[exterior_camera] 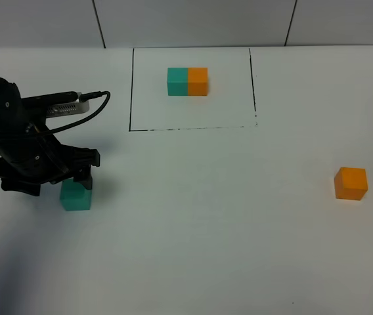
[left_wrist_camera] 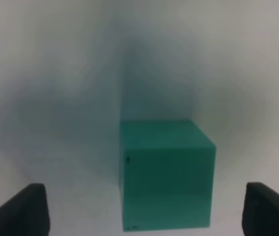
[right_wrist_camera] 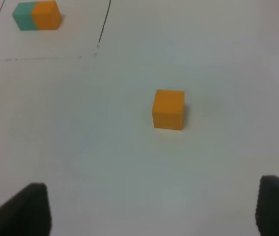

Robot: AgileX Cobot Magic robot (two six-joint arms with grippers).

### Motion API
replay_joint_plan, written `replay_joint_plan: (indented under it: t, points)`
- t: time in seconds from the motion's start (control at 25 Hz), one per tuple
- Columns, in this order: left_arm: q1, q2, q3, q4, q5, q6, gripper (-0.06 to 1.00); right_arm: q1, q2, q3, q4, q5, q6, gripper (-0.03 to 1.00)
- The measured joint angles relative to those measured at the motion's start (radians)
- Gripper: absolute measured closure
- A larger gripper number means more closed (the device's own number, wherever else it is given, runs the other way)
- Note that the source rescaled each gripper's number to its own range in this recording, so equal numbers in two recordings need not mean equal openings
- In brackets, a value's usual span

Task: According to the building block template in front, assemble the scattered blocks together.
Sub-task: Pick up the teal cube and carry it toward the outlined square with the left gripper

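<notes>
The left fingers (left_wrist_camera: 29, 209) gaped wide and empty, the teal cube (exterior_camera: 75, 195) between them at 12 o'clock; on the tabletop (exterior_camera: 206, 230) it sat at 8 o'clock from the building block template (exterior_camera: 187, 81).

The left arm (exterior_camera: 9, 125) is seen at the left edge of the high view, black and jointed, stretched low over the table (exterior_camera: 206, 249) and bent down at the wrist. The left pincer (exterior_camera: 76, 178) is pointed downward, close to the table. Its dark fingers (left_wrist_camera: 29, 209) are held wide apart. Of the right arm only the right pincer (right_wrist_camera: 154, 211) is shown, in its own wrist view. It is held well above the table and tilted forward, its fingers (right_wrist_camera: 31, 209) likewise spread wide.
</notes>
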Motion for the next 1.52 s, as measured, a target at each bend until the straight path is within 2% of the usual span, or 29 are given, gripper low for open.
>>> replay_joint_plan:
  t: [0.44,0.84,0.88,0.96,1.04,1.08,1.2,1.32,1.52]
  points:
    - [-0.04,0.061,-0.001,0.001,-0.047,0.001,0.26,0.0,0.0,0.0,0.0,0.0,0.0,0.14]
    - [-0.045,0.125,-0.001,0.0,-0.063,0.002,0.27,0.0,0.0,0.0,0.0,0.0,0.0,0.14]
    - [-0.045,0.128,-0.001,0.0,-0.063,0.002,0.3,0.0,0.0,0.0,0.0,0.0,0.0,0.14]
    - [-0.045,0.128,-0.001,0.0,-0.061,0.002,0.44,0.0,0.0,0.0,0.0,0.0,0.0,0.14]
    - [-0.045,0.128,-0.001,0.006,-0.056,0.014,0.71,0.0,0.0,0.0,0.0,0.0,0.0,0.14]
    - [-0.045,0.128,-0.001,0.013,-0.053,0.025,0.92,0.0,0.0,0.0,0.0,0.0,0.0,0.14]
    - [-0.045,0.128,-0.015,0.025,-0.035,0.067,0.94,0.0,0.0,0.0,0.0,0.0,0.0,0.14]
    - [-0.058,0.13,-0.068,0.028,-0.001,0.157,0.94,0.0,0.0,0.0,0.0,0.0,0.0,0.14]
    - [-0.144,0.16,-0.23,0.055,0.101,0.487,0.94,0.0,0.0,0.0,0.0,0.0,0.0,0.14]
